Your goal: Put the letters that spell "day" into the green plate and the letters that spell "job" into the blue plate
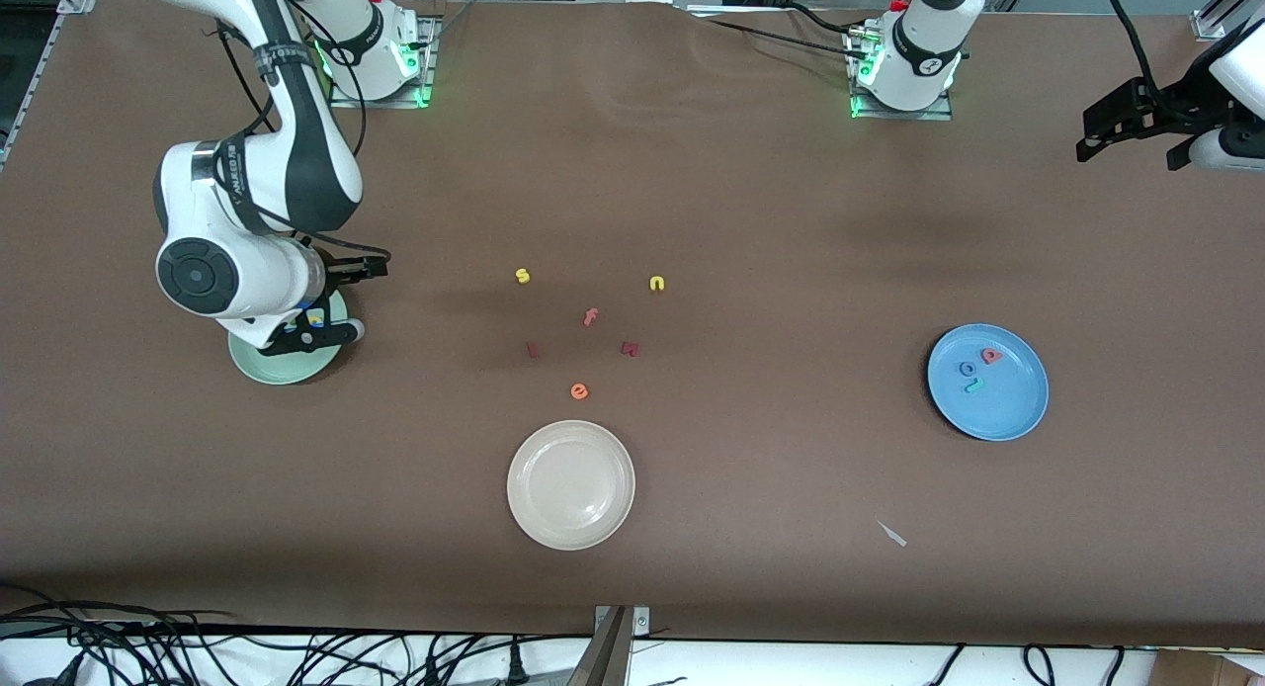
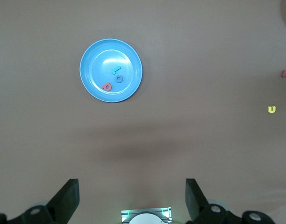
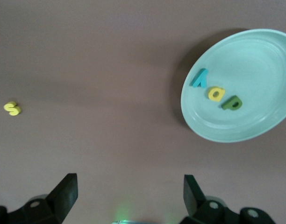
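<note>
Green plate (image 3: 255,60) at the right arm's end of the surface (image 1: 751,202), holding teal y (image 3: 199,78), yellow a (image 3: 215,94) and dark olive-green d (image 3: 232,103) in a row, all three touching or nearly so. Right claw (image 3: 126,196) up in the air just beside the green plate, fingers spread wide, nothing between them. Blue plate (image 1: 1018,414) well apart from the green plate, at the left arm's end, carrying teal j (image 2: 116,70), blue o (image 2: 119,79) and salmon-pink b (image 2: 106,87) close together. Left claw (image 2: 132,198) waiting high, well apart from the blue plate, fingers spread wide and empty. Between the two plates: cream-white plate (image 1: 570,484), yellow s (image 1: 523,276), yellow n (image 1: 656,284), orange e (image 1: 579,391).
</note>
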Robot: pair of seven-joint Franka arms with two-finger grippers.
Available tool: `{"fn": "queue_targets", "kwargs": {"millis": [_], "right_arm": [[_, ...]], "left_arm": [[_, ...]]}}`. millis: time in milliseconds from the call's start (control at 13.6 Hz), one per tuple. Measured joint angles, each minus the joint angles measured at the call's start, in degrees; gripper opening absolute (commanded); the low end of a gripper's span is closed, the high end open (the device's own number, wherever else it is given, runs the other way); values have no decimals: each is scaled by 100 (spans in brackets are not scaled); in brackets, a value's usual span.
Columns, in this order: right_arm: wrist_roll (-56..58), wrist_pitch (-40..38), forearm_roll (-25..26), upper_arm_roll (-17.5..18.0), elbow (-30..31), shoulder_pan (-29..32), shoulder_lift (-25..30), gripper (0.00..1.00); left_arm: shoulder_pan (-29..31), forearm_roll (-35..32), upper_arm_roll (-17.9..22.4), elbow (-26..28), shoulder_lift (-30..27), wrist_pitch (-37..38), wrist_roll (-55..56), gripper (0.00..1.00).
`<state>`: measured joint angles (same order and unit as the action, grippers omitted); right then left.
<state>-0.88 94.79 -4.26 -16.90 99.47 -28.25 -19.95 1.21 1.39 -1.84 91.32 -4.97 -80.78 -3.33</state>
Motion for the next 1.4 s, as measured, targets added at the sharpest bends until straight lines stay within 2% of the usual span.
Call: {"fn": "queue_targets", "kwargs": {"millis": [221,516,663,1105,1400], "right_arm": [[-457,-301,32,234,-273,-48,199,100],[-644,-569,384,1185,-303,637,899,100],[-646,-616,644,1395,-313,818,1217,100],[-639,-1240,694,1307,-1142,1589,1431,100],[-197,-1309,694,1064,-1216,1707,1576,100]], "left_arm": [[-1,0,0,-4,5,1,0,100],[-9,0,-3,-14,8,2,0,100],[-10,0,-4,-16,9,3,0,100],[-12,0,-7,-19,10,4,0,100],[-4,0,-1,-19,11,4,0,100]]}}
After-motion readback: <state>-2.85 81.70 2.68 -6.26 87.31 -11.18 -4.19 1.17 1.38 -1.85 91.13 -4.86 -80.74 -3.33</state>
